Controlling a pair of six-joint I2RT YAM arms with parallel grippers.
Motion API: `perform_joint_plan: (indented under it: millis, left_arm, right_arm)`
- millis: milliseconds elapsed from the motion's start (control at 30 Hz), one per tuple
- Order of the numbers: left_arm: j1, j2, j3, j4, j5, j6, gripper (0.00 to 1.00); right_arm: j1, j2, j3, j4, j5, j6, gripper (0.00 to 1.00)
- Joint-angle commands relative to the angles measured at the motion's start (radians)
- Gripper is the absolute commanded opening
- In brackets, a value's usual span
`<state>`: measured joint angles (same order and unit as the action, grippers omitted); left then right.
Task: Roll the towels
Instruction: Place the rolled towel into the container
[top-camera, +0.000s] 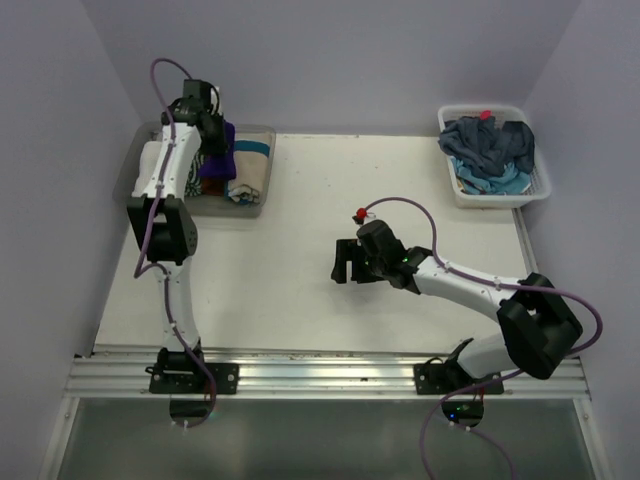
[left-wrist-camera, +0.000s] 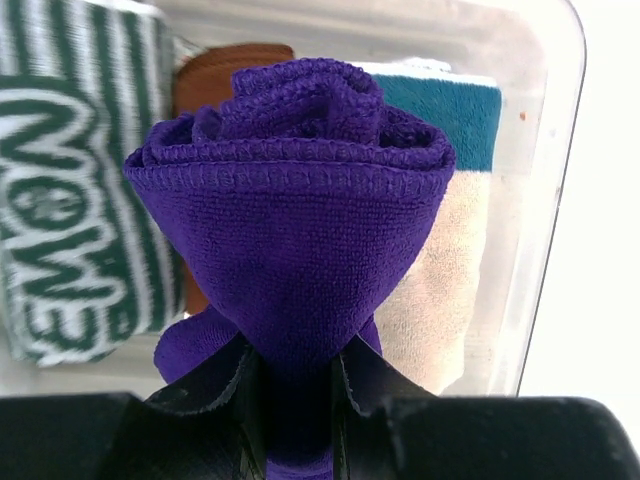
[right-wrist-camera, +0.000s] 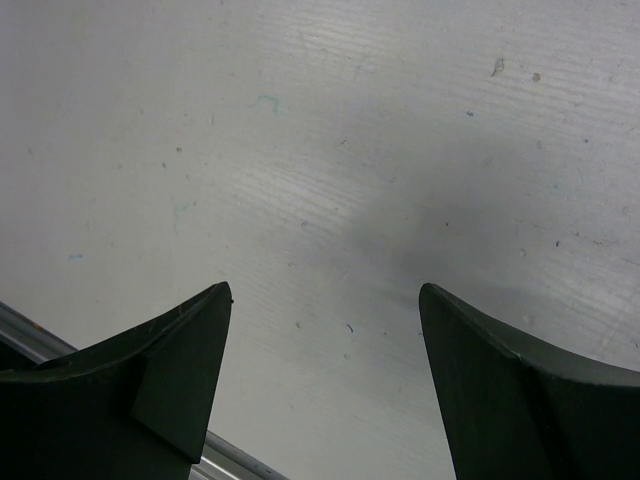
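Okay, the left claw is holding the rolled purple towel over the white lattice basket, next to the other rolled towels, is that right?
Not quite. The left claw is holding the rolled purple towel over the clear tub, next to the other rolled towels. The white lattice basket sits far off to the right. The top external view shows this, and the left wrist view confirms the tub.
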<state>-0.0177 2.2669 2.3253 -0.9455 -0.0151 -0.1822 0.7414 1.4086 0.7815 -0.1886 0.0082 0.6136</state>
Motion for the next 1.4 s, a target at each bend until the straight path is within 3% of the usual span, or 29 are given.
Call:
perform_joint_plan:
  millis: [0, 233, 367, 467, 500, 533, 600, 867, 1033, 1200, 1367]
  left_arm:
    - [0.002, 0.072, 0.043, 0.010, 0.046, 0.044, 0.11]
    - [0.002, 0.174, 0.100, 0.062, 0.021, 0.066, 0.12]
    - [0.004, 0.200, 0.085, 0.100, 0.020, 0.063, 0.21]
    - [0.009, 0.215, 0.083, 0.123, 0.023, 0.047, 0.35]
    - [0.009, 0.214, 0.083, 0.128, 0.024, 0.046, 0.51]
    - [0.009, 0.214, 0.082, 0.139, 0.026, 0.043, 0.59]
    - [0.009, 0.203, 0.075, 0.149, 0.033, 0.041, 0.65]
    - [-0.002, 0.067, 0.048, 0.197, 0.020, 0.044, 0.72]
    - [-0.022, -0.026, 0.043, 0.197, 0.020, 0.061, 0.97]
    - [-0.025, -0.127, 0.010, 0.191, 0.018, 0.046, 1.00]
    - [-0.040, -0.262, -0.096, 0.178, -0.045, -0.011, 1.00]
  right_arm:
    - [0.007, 0.013, -0.001, 0.017, -0.005, -0.006, 0.80]
    - [0.012, 0.029, 0.009, 0.003, -0.001, -0.009, 0.80]
    - [0.016, 0.038, 0.012, -0.003, 0.003, -0.005, 0.80]
    - [0.026, 0.036, 0.015, -0.009, 0.010, -0.002, 0.80]
    - [0.027, 0.033, 0.016, -0.014, 0.015, -0.002, 0.80]
    - [0.032, 0.033, 0.016, -0.015, 0.016, 0.003, 0.80]
    - [0.038, 0.032, 0.013, -0.018, 0.024, 0.003, 0.80]
    - [0.052, 0.020, 0.027, -0.035, 0.070, -0.001, 0.80]
    - [0.044, -0.014, 0.094, -0.124, 0.194, -0.083, 0.81]
    - [-0.002, -0.066, 0.165, -0.182, 0.305, -0.135, 0.82]
    - [-0.172, -0.102, 0.231, -0.215, 0.334, -0.149, 0.84]
